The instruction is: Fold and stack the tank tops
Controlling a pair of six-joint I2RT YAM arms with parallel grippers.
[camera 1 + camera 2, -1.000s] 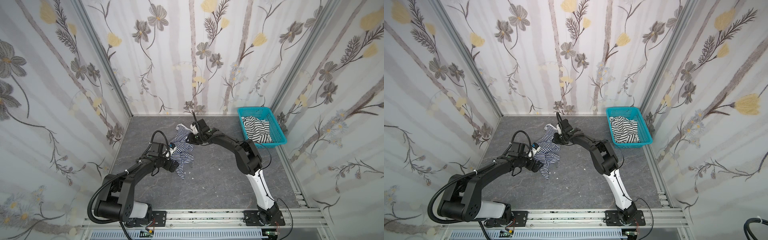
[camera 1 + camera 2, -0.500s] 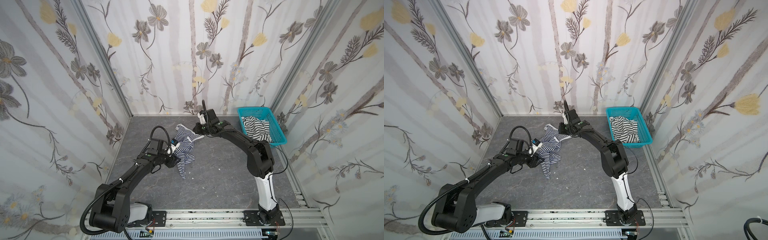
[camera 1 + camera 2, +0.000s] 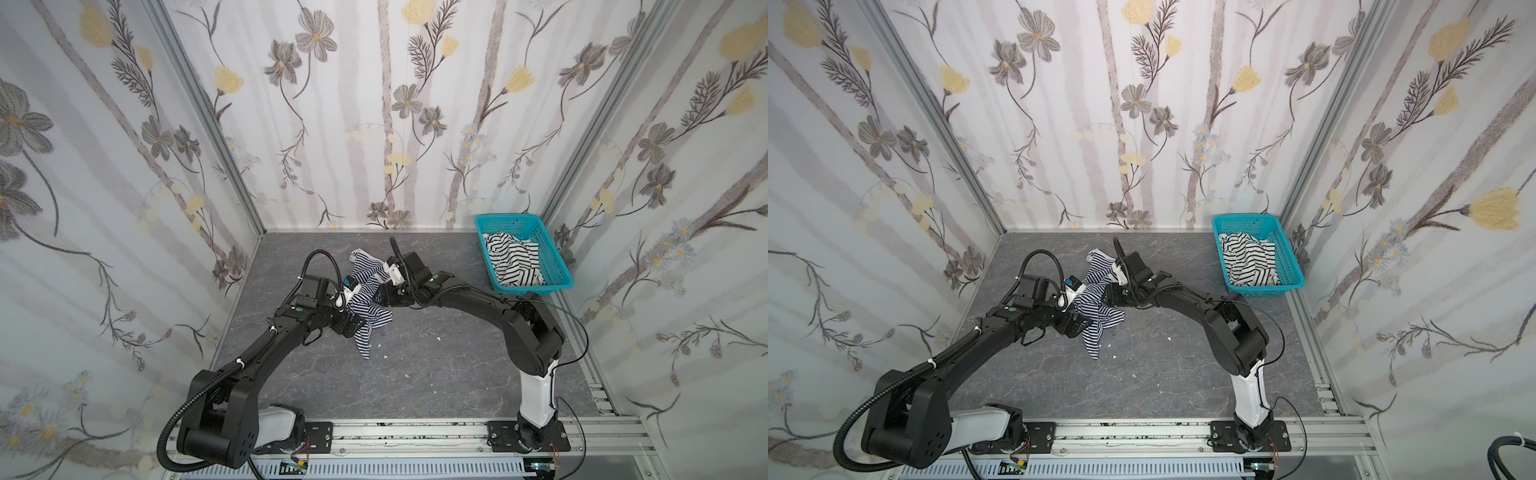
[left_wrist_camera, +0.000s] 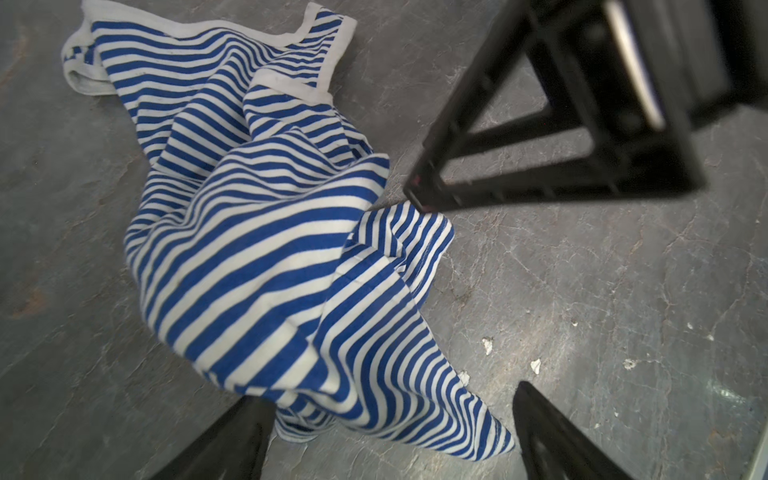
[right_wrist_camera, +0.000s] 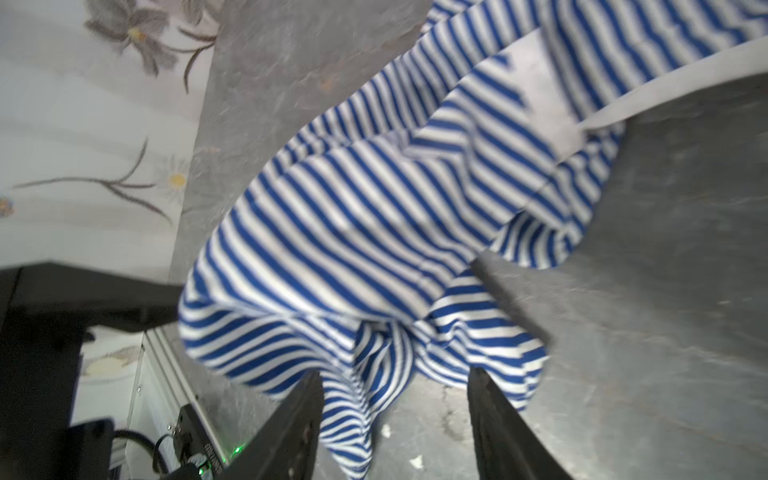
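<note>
Even bright light, soft shadows, blurred right wrist view.

Right wrist view is blurring; navy striped top (image 5: 353,216) is running past its edge. Basket (image 3: 509,224) wall is partly hiding black striped top (image 3: 513,262); left gripper (image 4: 390,392) fingers (image 4: 224,444) are being cropped

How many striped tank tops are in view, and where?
2. The thin blue-and-white striped fabric tank top lies crumpled at the centre of the grey table; the wider black-and-white striped tank top sits in the teal perforated plastic basket. Others may be hidden underneath.

Black arms (image 3: 266,357), white bases (image 3: 534,390), looped cables (image 3: 319,252).
</note>
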